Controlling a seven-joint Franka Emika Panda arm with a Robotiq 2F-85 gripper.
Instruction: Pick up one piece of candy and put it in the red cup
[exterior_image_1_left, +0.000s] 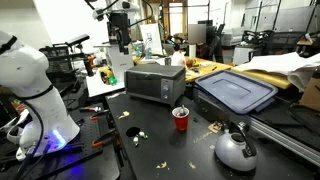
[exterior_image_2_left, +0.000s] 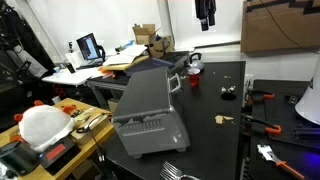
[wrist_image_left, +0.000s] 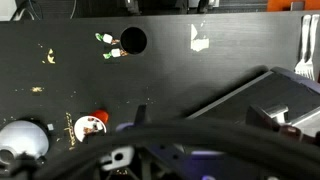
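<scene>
The small red cup stands upright on the black table in front of the grey toaster oven. It also shows in the other exterior view and from above in the wrist view. Wrapped candy pieces lie beside a round black object; in an exterior view they are small pale bits. More yellowish pieces lie scattered on the table. My gripper hangs high above the table, open and empty, far from cup and candy. In the wrist view a cable blurs the jaws.
A silver kettle stands near the cup and shows in the wrist view. A grey-blue bin lid lies behind it. The toaster oven fills the wrist view's right side. Forks lie at the table edge.
</scene>
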